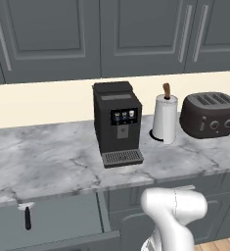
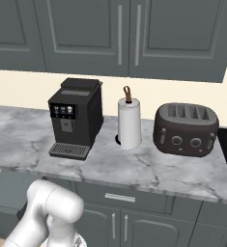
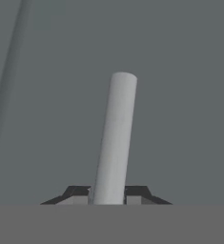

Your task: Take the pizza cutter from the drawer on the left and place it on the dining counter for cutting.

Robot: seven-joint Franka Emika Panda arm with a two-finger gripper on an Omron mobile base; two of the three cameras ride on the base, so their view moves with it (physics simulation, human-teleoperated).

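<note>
The drawer (image 1: 62, 223) stands pulled out below the left end of the marble worktop. Inside it lies the pizza cutter (image 1: 27, 215), a pale wheel at the far end and a black handle pointing toward me. In the hand view, my gripper (image 3: 107, 196) is shut on the drawer's silver bar handle (image 3: 114, 138), which runs up between the dark fingertips (image 3: 75, 193) against the flat dark grey drawer front (image 3: 180, 95). The white arm (image 1: 172, 218) bends down in front of the drawer. The dining counter is out of view.
On the marble worktop (image 1: 48, 162) stand a black coffee machine (image 1: 115, 122), a paper towel roll (image 1: 164, 119) and a dark toaster (image 1: 209, 115). Dark grey wall cabinets (image 1: 111, 34) hang above. A closed drawer (image 2: 120, 197) sits under the worktop to the right.
</note>
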